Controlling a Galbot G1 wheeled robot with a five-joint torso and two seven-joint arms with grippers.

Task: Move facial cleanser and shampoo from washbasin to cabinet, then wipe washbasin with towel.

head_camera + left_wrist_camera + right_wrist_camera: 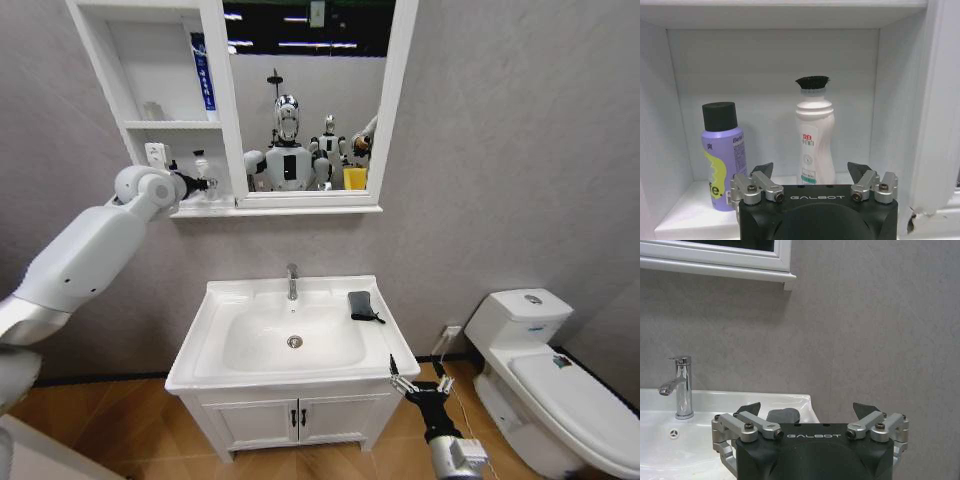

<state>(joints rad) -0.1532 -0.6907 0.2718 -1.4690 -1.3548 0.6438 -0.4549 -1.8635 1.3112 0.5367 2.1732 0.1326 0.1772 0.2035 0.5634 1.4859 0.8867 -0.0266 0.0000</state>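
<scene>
White rectangular ceramic washbasin with rounded bowl, central drain and chrome tap, seated on a white two-door vanity with black handles; wood-toned floor below, grey plaster-look wall behind. Small dark grey folded towel lying on the basin's back right rim, beside the bowl. White wall cabinet of open shelves joined to a white-framed mirror, mounted above the basin; the mirror reflects the robot. Lowest shelf holds a white waisted bottle with black cap and, just beside it, a lilac cylindrical bottle with black cap, both upright and apart from each other. Left gripper, raised at the mouth of that lowest shelf, fingers spread, empty, short of the white bottle and not touching it. Blue upright tube on the shelf above. Right gripper, held low at the basin's front right corner, fingers spread, holding nothing, facing the towel and tap. White toilet with closed lid standing to the right of the vanity against the same wall.
</scene>
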